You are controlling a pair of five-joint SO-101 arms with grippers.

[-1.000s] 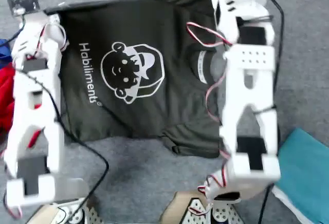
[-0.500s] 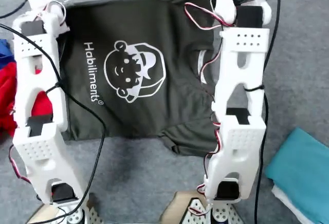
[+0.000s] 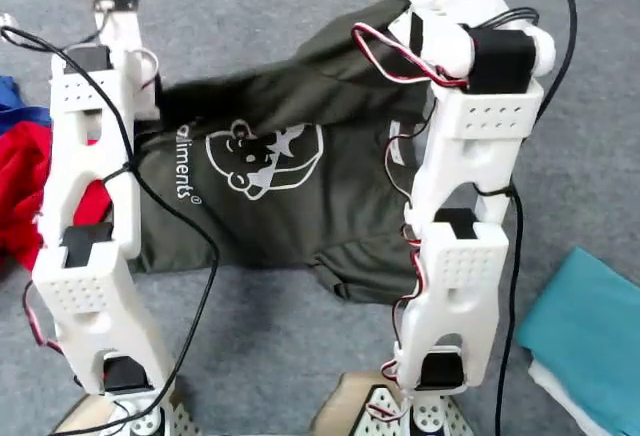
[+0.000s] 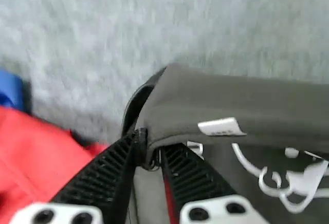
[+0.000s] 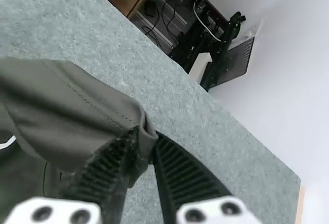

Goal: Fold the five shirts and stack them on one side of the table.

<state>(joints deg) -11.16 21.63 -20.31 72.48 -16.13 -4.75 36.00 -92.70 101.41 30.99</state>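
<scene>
A dark olive shirt (image 3: 290, 196) with a white cartoon print lies spread on the grey table, its far edge lifted and folded toward me. My left gripper (image 4: 148, 154) is shut on the shirt's (image 4: 241, 111) corner beside the red cloth. At the shirt's far right part, my right gripper (image 5: 139, 149) is shut on a fold of the olive fabric (image 5: 67, 111), held above the table. In the high view the left arm (image 3: 90, 206) stands along the shirt's left side and the right arm (image 3: 465, 176) along its right side.
A red shirt (image 3: 25, 191) and a bit of blue cloth (image 3: 12, 96) lie at the left edge. A teal folded shirt (image 3: 590, 331) on something white sits at the near right. Grey table (image 3: 270, 346) lies open in front of the olive shirt.
Both arms have moved toward the near side and lifted the shirt's far edge; the fabric now folds over, covering part of the lettering and print.
</scene>
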